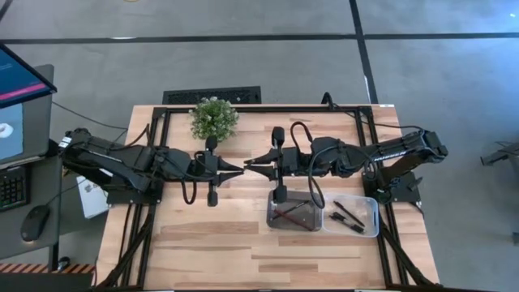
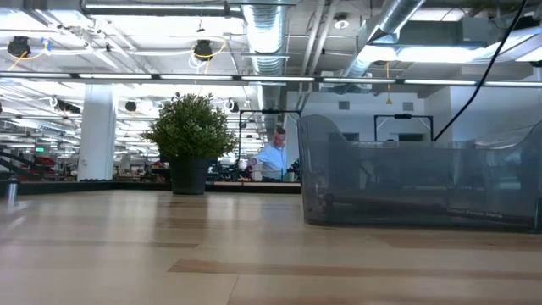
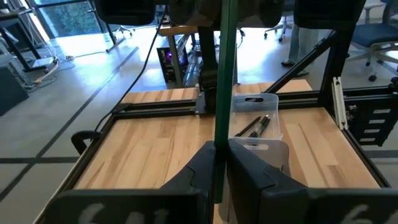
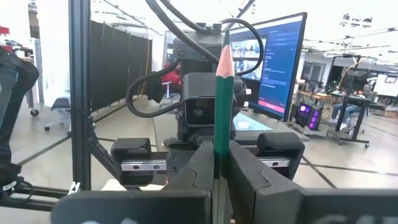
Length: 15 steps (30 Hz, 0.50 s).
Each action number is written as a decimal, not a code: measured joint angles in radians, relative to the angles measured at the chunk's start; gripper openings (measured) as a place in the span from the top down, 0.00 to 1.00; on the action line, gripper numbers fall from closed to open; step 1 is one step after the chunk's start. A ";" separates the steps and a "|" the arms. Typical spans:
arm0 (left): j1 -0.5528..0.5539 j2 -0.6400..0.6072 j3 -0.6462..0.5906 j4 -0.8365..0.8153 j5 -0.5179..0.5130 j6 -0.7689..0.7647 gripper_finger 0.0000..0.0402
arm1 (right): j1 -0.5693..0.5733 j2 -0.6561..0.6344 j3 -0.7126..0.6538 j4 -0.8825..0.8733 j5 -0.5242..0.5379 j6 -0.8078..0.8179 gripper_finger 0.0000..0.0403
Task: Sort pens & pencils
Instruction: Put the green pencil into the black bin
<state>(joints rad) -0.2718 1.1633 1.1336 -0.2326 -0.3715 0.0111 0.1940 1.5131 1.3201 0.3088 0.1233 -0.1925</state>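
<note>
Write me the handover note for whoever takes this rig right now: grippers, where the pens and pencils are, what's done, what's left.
Left gripper and right gripper meet tip to tip above the table's middle, both shut on one green pencil, apparently mid-handover.
Grey plastic tray holds thin pencils; the clear tray beside it holds black pens.
Done: everything visible except the held pencil sits in a tray.
Left: one gripper should release, and the other likely drops the pencil into the grey plastic tray. No loose pens or pencils visible on the table.
</note>
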 joint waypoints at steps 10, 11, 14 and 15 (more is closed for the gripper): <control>0.000 0.000 0.000 0.003 0.104 0.109 0.89 | 0.002 0.000 0.000 -0.011 -0.008 0.011 0.90; 0.000 0.000 0.000 0.001 0.111 0.112 0.88 | 0.002 0.000 0.001 -0.016 -0.009 0.011 0.90; -0.004 0.000 0.000 -0.030 0.095 0.137 0.82 | 0.001 -0.001 0.001 -0.049 -0.003 0.011 0.90; -0.007 0.000 0.000 -0.052 0.076 0.137 0.81 | 0.001 -0.001 0.001 -0.072 0.005 0.011 0.90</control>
<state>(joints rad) -0.2788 1.1633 1.1337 -0.2848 -0.2959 0.1482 0.1948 1.5124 1.3212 0.2365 0.1282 -0.1813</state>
